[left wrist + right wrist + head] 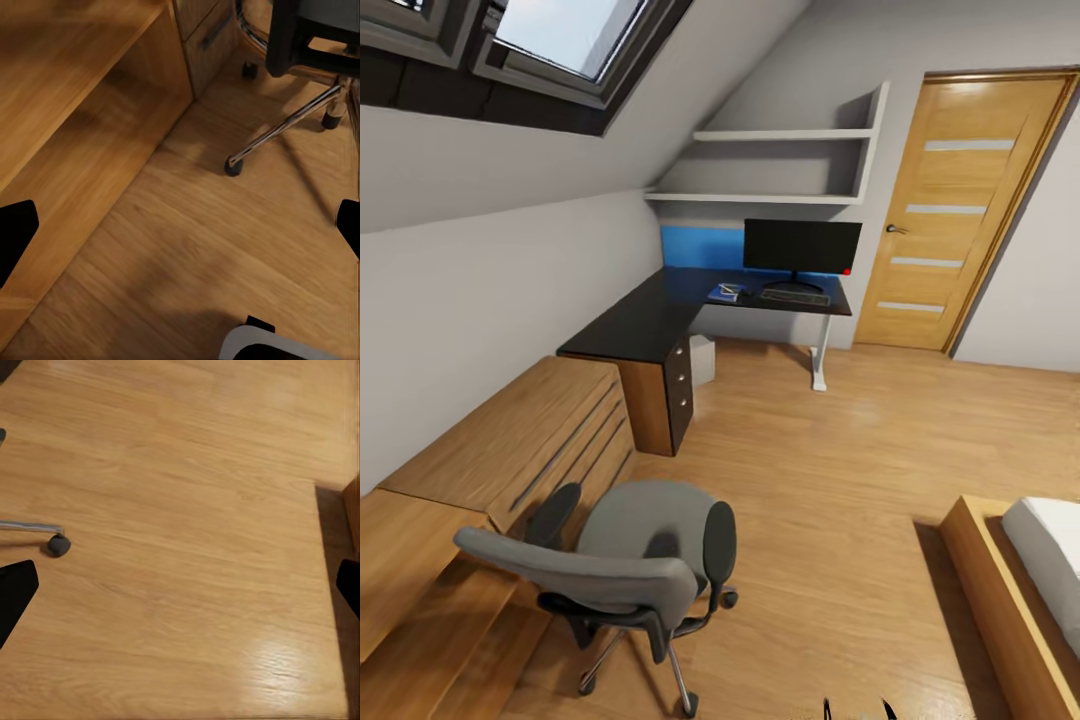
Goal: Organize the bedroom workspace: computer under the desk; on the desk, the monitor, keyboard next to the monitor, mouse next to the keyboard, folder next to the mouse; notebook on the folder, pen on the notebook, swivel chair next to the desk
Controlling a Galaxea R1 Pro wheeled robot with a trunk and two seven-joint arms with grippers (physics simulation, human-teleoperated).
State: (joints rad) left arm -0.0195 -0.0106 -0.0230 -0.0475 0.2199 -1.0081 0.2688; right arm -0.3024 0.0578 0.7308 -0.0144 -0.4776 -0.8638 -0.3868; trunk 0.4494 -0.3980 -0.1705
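Swivel chair [630, 560] grey, black armrests, chrome base | both jaws wide, empty

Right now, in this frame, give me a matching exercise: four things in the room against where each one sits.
Things:
1. monitor
2. keyboard
3. computer
4. swivel chair

Places:
A. on the floor under the desk
B. out on the floor, away from the desk, beside the low oak dresser
C. on the desk, just in front of the monitor's stand
D. upright at the back of the desk, near the door

Pairs: 1-D, 2-C, 3-A, 4-B
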